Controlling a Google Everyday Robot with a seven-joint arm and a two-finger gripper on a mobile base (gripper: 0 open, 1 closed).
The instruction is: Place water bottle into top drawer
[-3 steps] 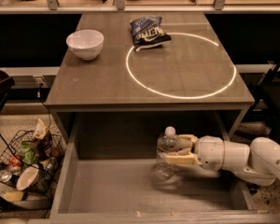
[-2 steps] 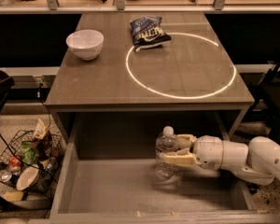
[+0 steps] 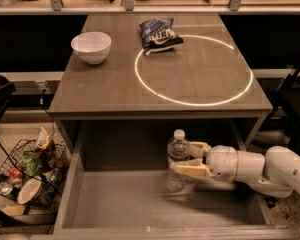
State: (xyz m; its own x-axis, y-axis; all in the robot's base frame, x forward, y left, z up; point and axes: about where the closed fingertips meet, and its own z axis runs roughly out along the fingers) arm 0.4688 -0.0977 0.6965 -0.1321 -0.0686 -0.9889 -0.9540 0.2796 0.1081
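Camera view: the top drawer (image 3: 69, 196) is seen pulled out below the table (image 3: 110, 91), with its flat grey bottom exposed. The water bottle (image 3: 178, 156) is upright inside the drawer space, right of centre and toward the back, its white cap just under the table's front edge. The gripper (image 3: 184, 158) is reached in from the right, low over the drawer, on a white arm (image 3: 262, 168) that crosses the drawer's right wall. The bottle's middle is between the two tan fingers (image 3: 189, 170), one seen on the near side and one on the far side, so the bottle sits right at the fingertips, with its cap above them and its base below them. The fingers are parted wider than the bottle, and nothing is gripped. Whether the bottle's base is touching the drawer bottom cannot be told. On the tabletop, a white bowl (image 3: 91, 46) is set near the back left corner, and a dark chip bag (image 3: 159, 33) is laid at the back centre, overlapping the top left of a bright ring of light (image 3: 136, 70). A wire basket (image 3: 27, 176) of trash is seen on the floor to the left of the drawer.
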